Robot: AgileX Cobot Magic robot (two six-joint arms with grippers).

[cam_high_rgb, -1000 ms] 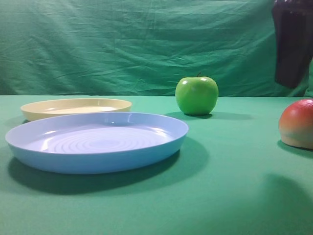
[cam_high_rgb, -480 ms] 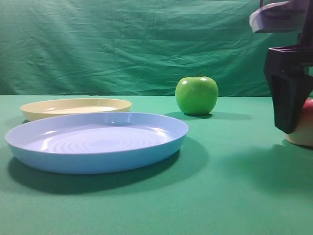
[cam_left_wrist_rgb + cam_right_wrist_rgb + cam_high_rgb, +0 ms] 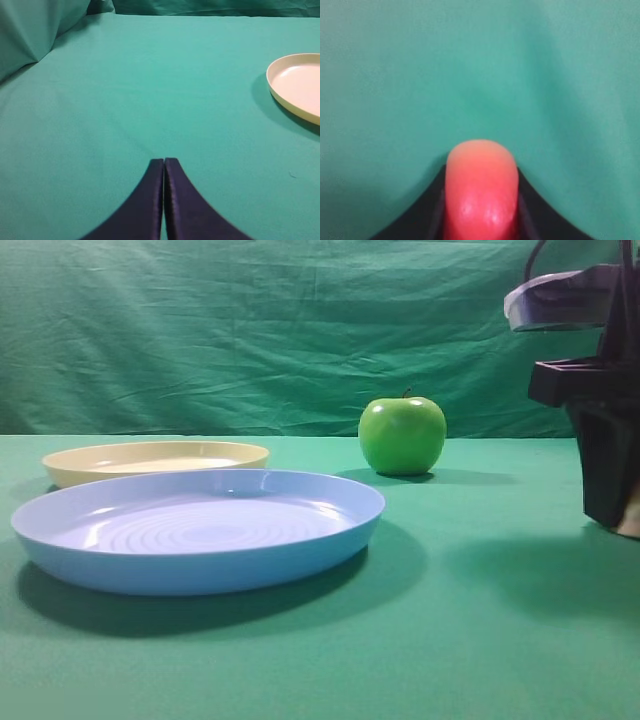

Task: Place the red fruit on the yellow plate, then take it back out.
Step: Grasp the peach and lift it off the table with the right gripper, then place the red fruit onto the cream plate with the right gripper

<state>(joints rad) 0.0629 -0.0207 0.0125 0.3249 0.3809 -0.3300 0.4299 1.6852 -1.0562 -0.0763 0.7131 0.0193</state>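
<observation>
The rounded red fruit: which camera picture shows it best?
The right wrist view: the rounded red fruit fills the middle between the right gripper's dark fingers. The exterior high view shows only a sliver behind that gripper; the left wrist view shows none.

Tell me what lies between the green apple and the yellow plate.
Only bare green cloth separates the green apple from the yellow plate, as the exterior high view shows.

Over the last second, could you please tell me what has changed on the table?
The right end effector came down from the upper right of the high view and closed around the red fruit, which now sits between its fingers and is almost hidden in the high view. The green apple, blue plate, yellow plate and shut left end effector stayed put.
</observation>
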